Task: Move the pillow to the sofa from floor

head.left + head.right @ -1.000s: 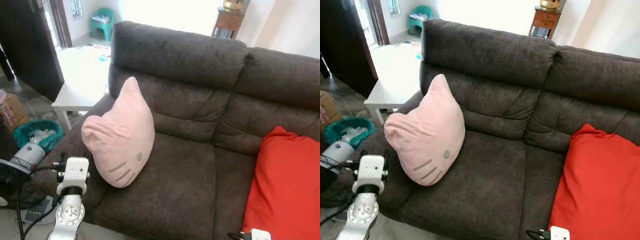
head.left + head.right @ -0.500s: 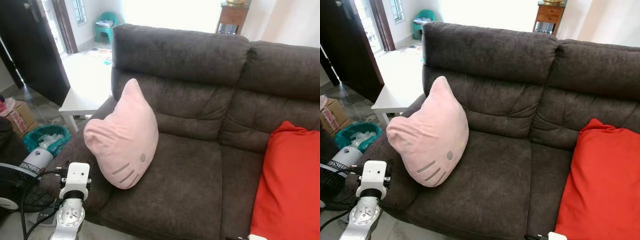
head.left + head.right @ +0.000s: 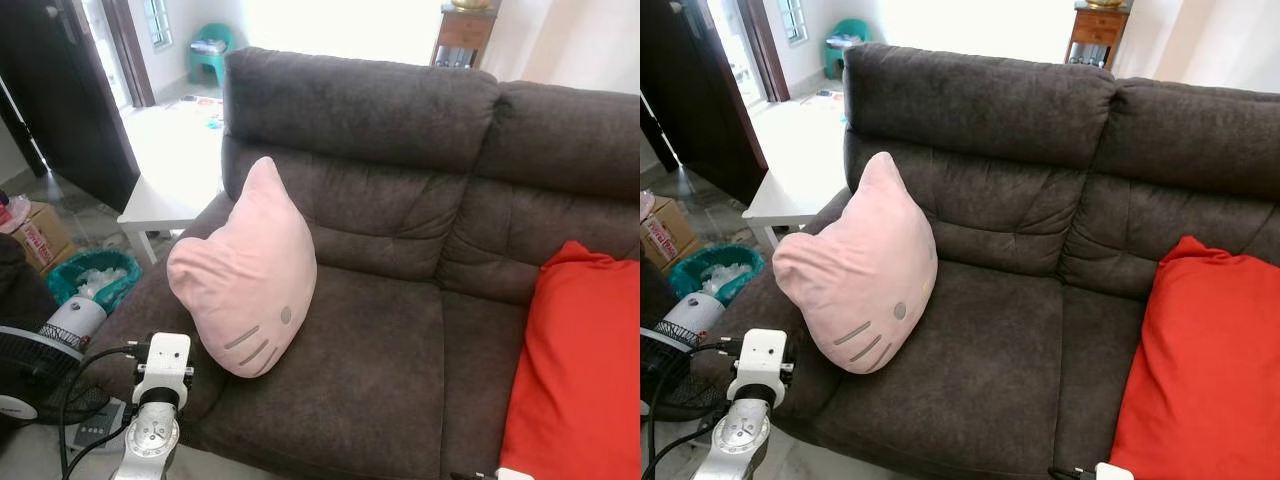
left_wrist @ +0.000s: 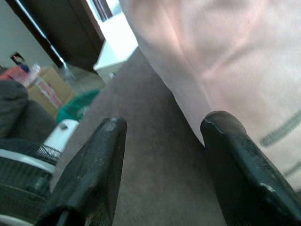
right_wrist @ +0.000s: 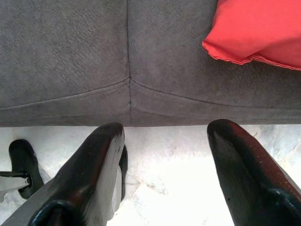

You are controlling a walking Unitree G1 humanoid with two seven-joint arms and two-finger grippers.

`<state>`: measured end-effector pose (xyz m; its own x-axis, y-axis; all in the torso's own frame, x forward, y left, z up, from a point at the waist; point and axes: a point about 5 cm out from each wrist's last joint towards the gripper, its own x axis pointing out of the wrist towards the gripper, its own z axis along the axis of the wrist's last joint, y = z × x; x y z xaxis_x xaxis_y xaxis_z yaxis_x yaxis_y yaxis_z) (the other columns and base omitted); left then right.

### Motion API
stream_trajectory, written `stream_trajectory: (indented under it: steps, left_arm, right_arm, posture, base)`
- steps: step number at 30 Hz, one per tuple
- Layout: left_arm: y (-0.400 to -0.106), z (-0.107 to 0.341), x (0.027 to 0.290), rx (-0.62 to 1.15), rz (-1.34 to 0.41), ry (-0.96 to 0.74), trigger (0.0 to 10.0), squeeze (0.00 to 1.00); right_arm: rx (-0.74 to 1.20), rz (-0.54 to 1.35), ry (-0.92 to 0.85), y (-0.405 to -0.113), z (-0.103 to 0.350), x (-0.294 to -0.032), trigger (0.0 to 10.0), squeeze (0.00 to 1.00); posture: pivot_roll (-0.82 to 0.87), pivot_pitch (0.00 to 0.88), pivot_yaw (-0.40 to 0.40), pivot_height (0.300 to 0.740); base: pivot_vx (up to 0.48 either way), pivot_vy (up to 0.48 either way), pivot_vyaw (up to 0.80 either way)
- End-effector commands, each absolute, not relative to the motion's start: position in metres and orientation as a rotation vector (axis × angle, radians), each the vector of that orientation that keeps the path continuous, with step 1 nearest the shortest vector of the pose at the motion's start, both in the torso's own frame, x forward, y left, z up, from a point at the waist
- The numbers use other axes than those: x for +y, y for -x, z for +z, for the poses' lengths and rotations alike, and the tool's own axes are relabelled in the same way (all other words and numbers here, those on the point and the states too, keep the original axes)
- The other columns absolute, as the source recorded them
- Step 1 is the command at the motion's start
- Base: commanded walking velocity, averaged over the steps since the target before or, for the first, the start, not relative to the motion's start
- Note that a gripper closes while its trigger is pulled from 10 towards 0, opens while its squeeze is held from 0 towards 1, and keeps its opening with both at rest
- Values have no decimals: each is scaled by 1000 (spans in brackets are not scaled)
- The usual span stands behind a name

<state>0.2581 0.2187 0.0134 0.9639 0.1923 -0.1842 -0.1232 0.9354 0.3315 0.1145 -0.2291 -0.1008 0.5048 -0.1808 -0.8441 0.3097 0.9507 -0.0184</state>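
Note:
A pink cat-face pillow [image 3: 245, 275] stands upright on the left seat of the dark brown sofa [image 3: 400, 330], leaning against the armrest and backrest. My left arm [image 3: 160, 370] is low in front of the armrest, just left of and below the pillow. In the left wrist view, my left gripper [image 4: 164, 125] is open, with the pillow [image 4: 225, 61] close ahead and the armrest fabric between its fingers. My right gripper [image 5: 167, 129] is open over the sofa's front edge [image 5: 131, 99] and the pale floor, holding nothing.
A red pillow [image 3: 575, 370] lies on the sofa's right seat. Left of the sofa are a white side table [image 3: 170, 190], a teal basket [image 3: 90, 275], a cardboard box [image 3: 40, 235] and a standing fan [image 3: 30, 365] with cables near my left arm.
The camera shifted a little after the oldest frames. Since then my left arm has moved slightly right and down beside the armrest. The pink pillow has not moved.

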Motion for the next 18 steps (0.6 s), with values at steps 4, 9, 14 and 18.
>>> stream_trajectory:
  steps: [4,9,14,18]
  left_arm:
    - [-254,1,221,281,165,-300,10000,0]
    - [-253,-8,227,352,163,-307,10000,0]
    - [-247,-18,232,436,172,-283,10000,0]
    - [-240,-28,232,515,164,-280,10000,0]
  right_arm:
    - [999,-304,-154,-114,-101,-227,10000,0]
    - [998,-307,-157,-115,-101,-226,10000,0]
    - [998,-304,-158,-115,-101,-225,10000,0]
    - [1002,-297,-158,-116,-102,-224,10000,0]
  posture:
    - [95,0,-16,740]
    - [104,0,-14,740]
    - [110,0,-16,740]
    - [119,0,-22,740]
  base:
    - [-257,0,0]
    - [-257,0,0]
    - [-284,0,0]
    - [-294,0,0]
